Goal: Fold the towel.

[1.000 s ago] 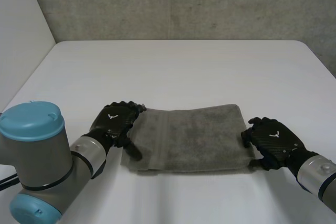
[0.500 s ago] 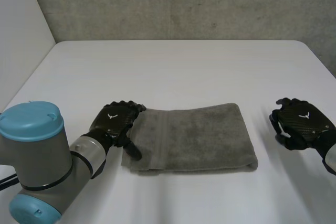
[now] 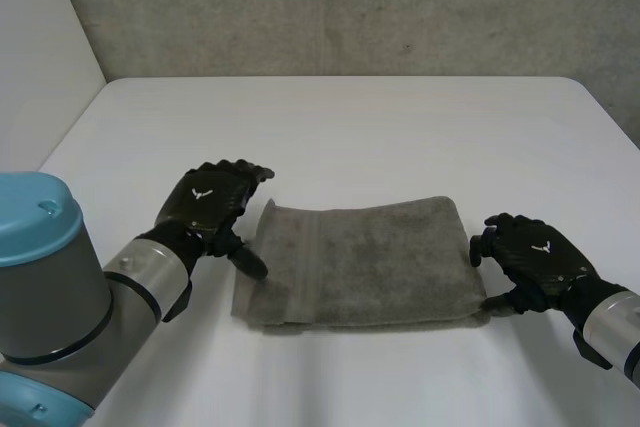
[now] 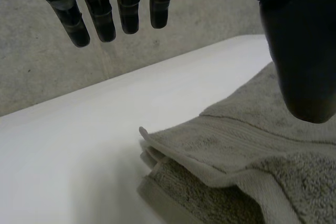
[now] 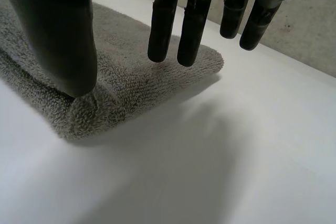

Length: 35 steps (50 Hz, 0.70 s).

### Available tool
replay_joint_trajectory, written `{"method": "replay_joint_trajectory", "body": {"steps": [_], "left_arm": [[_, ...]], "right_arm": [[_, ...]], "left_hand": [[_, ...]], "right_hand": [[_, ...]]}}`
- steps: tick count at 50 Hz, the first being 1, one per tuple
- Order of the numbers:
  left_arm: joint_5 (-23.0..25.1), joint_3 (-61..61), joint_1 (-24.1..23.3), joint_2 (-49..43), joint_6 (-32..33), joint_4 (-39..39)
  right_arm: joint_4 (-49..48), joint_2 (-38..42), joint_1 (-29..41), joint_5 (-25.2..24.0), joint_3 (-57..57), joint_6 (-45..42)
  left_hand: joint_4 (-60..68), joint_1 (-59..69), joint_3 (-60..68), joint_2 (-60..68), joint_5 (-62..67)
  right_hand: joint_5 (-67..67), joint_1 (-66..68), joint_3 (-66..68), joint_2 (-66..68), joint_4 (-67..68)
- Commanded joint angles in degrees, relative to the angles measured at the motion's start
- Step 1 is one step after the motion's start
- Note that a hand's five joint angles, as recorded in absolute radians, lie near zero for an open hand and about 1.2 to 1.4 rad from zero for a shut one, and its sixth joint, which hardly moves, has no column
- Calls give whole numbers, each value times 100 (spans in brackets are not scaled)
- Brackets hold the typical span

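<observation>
Towel runs lengthwise from left hand to right hand, one at each short end; both straight-fingered, holding nothing.

Pretty sure this is a robotics lab or test room, not anyone's home. The back wall is bare grey concrete, pitted and stained, with a plain white side wall next to it. The table is just a plain white slab with rounded corners. Over it reach a left arm and a right arm, grey joints, a light-blue cap, ending in a black left hand and right hand at either end of a grey towel.
</observation>
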Motion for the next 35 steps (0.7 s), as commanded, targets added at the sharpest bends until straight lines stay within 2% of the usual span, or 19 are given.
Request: {"method": "replay_joint_trajectory", "body": {"steps": [1, 8, 28, 33, 35], "left_arm": [[33, 9, 157, 38, -241, -65], [41, 17, 219, -15, -250, -65], [50, 0, 236, -33, -250, -65], [50, 0, 236, -33, -250, -65], [50, -9, 236, -33, -250, -65]], "right_arm": [[-184, 310, 172, 188, -41, 71], [-246, 487, 234, 417, -76, 45], [-246, 513, 269, 434, 3, 63], [-316, 557, 392, 434, -6, 63], [-360, 610, 410, 434, -41, 63]], "left_hand": [[-318, -651, -284, -321, -317], [-318, -651, -284, -321, -317], [-318, -651, -284, -321, -317], [-318, -651, -284, -321, -317], [-318, -651, -284, -321, -317]], "right_hand": [[2, -127, -27, -174, -304], [-15, -143, -27, -191, -304], [-82, -211, -27, -258, -304], [35, -93, -27, -140, -304], [570, 442, -27, 394, -304]]}}
